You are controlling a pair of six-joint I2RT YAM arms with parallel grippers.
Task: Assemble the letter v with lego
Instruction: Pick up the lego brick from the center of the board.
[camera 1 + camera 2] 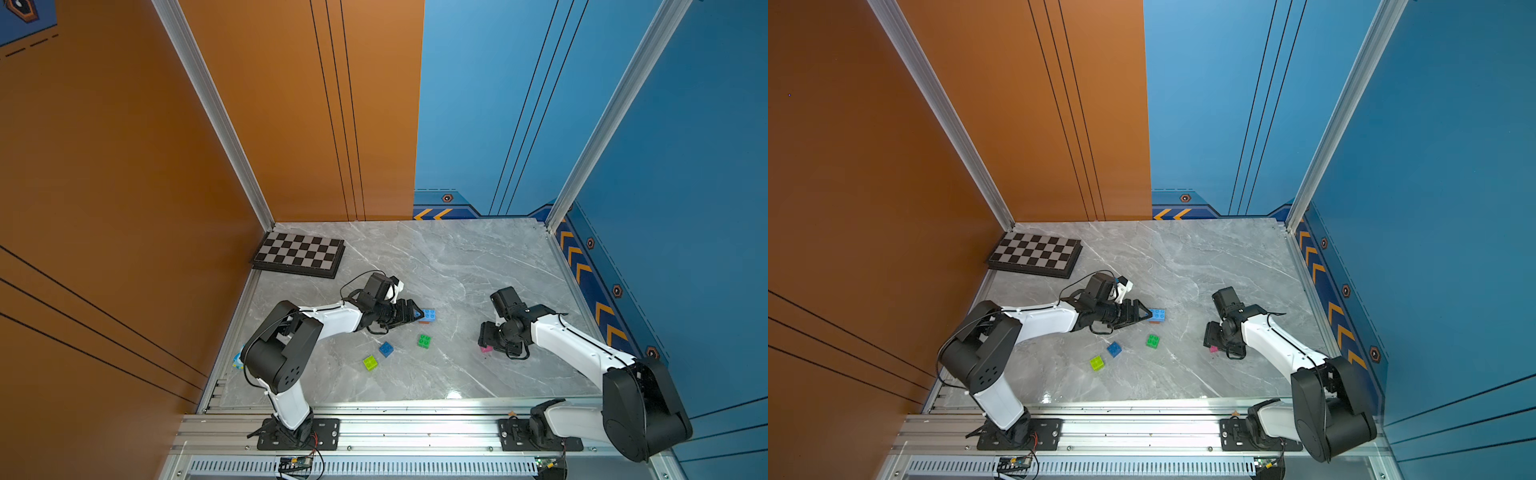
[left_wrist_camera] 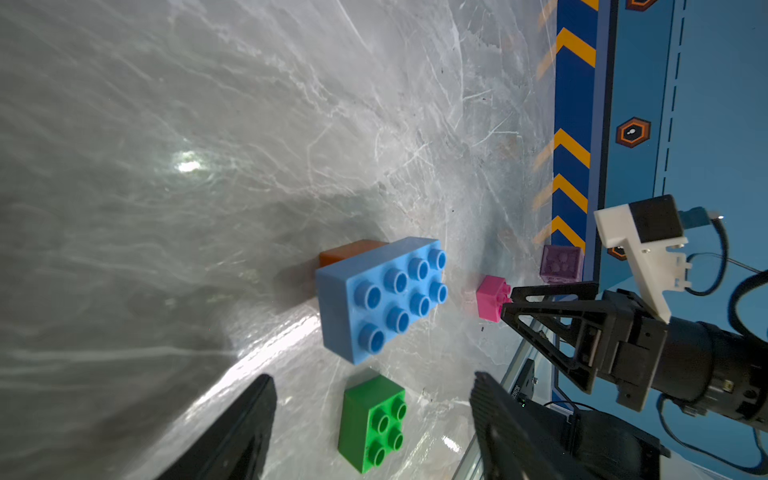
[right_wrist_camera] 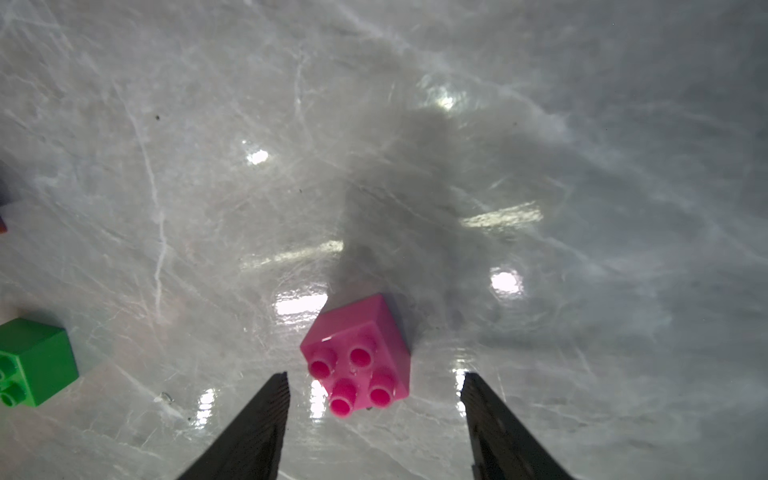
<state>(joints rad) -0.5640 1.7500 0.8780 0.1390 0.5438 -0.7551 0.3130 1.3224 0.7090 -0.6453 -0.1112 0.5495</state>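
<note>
Loose lego lies on the marble table point(image 1: 457, 266). A light-blue brick point(image 1: 430, 314) sits on an orange brick point(image 2: 353, 250), right in front of my left gripper point(image 1: 417, 313), which is open and turned on its side. The green brick point(image 2: 372, 422) shows in the gap between its fingers point(image 2: 249, 428) and touches neither. A dark blue brick point(image 1: 386, 348) and a lime brick point(image 1: 370, 363) lie nearer the front. My right gripper point(image 3: 374, 374) points down, open, with the pink brick point(image 3: 357, 357) just beyond its tips. The letter v is out of view.
A folded chessboard point(image 1: 299, 254) lies at the back left corner. A purple studded cube point(image 2: 561, 264) stands by the right wall. A pale blue toy point(image 1: 237, 360) peeks out behind the left arm's shoulder. Walls close in three sides and a metal rail point(image 1: 415, 432) runs along the front.
</note>
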